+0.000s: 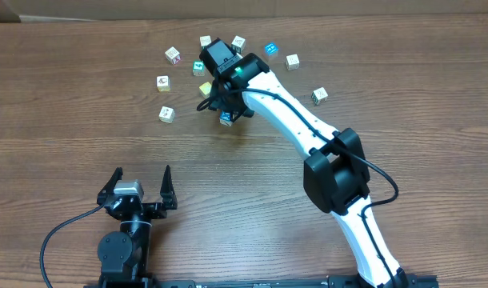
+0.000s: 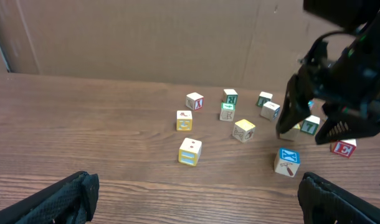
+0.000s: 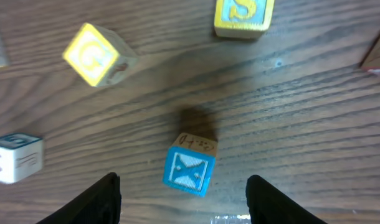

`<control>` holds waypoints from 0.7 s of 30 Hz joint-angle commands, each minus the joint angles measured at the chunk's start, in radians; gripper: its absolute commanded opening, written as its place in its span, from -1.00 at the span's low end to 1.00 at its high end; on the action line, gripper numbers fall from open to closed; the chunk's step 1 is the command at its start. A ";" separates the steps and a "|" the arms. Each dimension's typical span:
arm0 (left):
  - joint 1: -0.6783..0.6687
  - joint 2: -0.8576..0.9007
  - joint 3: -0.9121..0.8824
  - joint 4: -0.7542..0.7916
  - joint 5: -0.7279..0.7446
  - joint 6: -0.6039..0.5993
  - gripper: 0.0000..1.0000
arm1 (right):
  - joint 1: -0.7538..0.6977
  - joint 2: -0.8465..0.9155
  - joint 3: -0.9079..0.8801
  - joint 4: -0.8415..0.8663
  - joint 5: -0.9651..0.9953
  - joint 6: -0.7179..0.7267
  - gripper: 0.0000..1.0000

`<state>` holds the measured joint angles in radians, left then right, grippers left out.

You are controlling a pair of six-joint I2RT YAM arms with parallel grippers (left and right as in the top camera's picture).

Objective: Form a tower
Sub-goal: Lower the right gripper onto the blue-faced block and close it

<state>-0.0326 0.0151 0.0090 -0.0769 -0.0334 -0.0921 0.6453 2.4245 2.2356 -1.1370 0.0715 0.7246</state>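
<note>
No tower stands yet; cubes (image 1: pixel 166 114) lie loose on the desk (image 1: pixel 68 120). Right gripper (image 3: pixel 184 186), wide and empty, hovers above the blue cube (image 3: pixel 190 169). Light, rigid, probably smooth wood: grip opposite flat faces. Left gripper (image 1: pixel 142 180): wide, empty.

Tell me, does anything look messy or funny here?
Messy, yes: the small wooden picture cubes lie scattered singly on the brown wooden table; no tower stands. A blue-topped cube sits below the right arm's open fingers.
</note>
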 commanded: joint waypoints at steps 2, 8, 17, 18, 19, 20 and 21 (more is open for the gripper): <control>-0.003 -0.010 -0.004 0.003 0.002 0.029 1.00 | 0.008 0.026 -0.010 0.026 0.017 0.016 0.25; -0.003 -0.010 -0.004 0.002 0.002 0.029 1.00 | 0.010 0.027 -0.021 0.060 0.017 0.016 0.20; -0.003 -0.010 -0.004 0.002 0.002 0.029 1.00 | 0.009 0.027 -0.107 0.098 0.016 0.066 0.19; -0.003 -0.010 -0.004 0.002 0.002 0.029 0.99 | 0.010 0.027 -0.116 0.104 0.016 0.069 0.19; -0.003 -0.010 -0.004 0.003 0.001 0.029 1.00 | 0.010 0.027 -0.122 0.110 0.016 0.068 0.18; -0.003 -0.010 -0.004 0.002 0.002 0.029 1.00 | 0.009 0.027 -0.130 0.117 0.017 0.068 0.19; -0.003 -0.010 -0.004 0.003 0.002 0.029 1.00 | 0.009 0.027 -0.136 0.123 0.017 0.068 0.19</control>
<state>-0.0326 0.0151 0.0090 -0.0769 -0.0334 -0.0921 0.6498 2.4481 2.1174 -1.0298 0.0780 0.7700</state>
